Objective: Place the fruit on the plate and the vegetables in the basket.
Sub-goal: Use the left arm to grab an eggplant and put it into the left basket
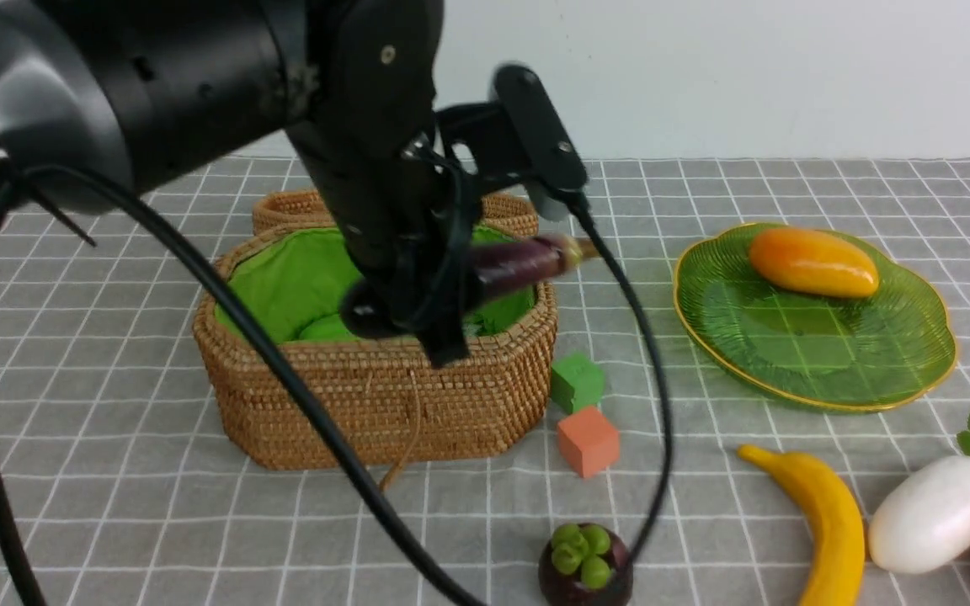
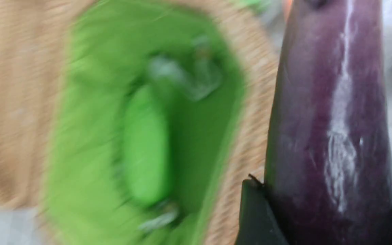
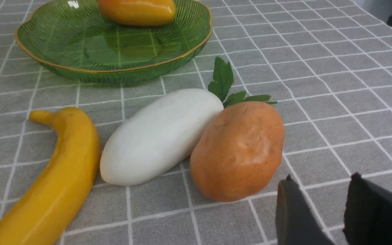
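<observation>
Left arm (image 1: 199, 84) angled down over basket (image 1: 384, 404); eggplant (image 1: 527, 263) clamped in left end effector (image 2: 328, 217), projecting toward 3 o'clock.

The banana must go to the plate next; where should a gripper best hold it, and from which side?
Probably the thick middle of the banana, from above, jaws closing across its width. It lies flat on the cloth, and its stem end tapers thin. The radish lies close beside it, leaving little room there.

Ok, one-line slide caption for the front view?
Left gripper holds the eggplant above the basket; mango on the plate.
</observation>
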Available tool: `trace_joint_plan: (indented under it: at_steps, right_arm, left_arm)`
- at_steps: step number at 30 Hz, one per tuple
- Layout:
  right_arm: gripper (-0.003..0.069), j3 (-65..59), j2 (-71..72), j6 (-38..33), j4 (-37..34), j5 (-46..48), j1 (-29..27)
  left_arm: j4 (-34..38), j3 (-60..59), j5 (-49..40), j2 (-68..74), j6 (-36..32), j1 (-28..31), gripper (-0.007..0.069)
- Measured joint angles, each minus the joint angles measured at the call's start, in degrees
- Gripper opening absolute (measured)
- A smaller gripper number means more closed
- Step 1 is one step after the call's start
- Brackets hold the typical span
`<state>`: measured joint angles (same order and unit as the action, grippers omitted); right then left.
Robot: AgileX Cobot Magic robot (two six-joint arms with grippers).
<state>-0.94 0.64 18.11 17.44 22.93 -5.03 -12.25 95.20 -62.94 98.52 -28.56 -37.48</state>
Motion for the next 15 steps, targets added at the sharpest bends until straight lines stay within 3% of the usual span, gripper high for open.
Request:
trace_joint_plan:
  at_steps: [7, 13, 15]
  right_arm:
    - [0.0242, 0.00, 0.00, 0.00, 0.00, 0.00, 0.00]
    - [0.0242, 0.00, 0.00, 0.00, 0.00, 0.00, 0.00]
    - [0.0242, 0.00, 0.00, 0.00, 0.00, 0.00, 0.00]
  left_arm:
    - [0.95, 0.00, 7.32, 3.60, 2.20, 9.87, 0.0405]
    - [2.55, 0.00, 8.07, 7.14, 2.24, 11.40, 0.0411]
    - [4.02, 0.00, 8.07, 8.04, 2.24, 11.40, 0.0446]
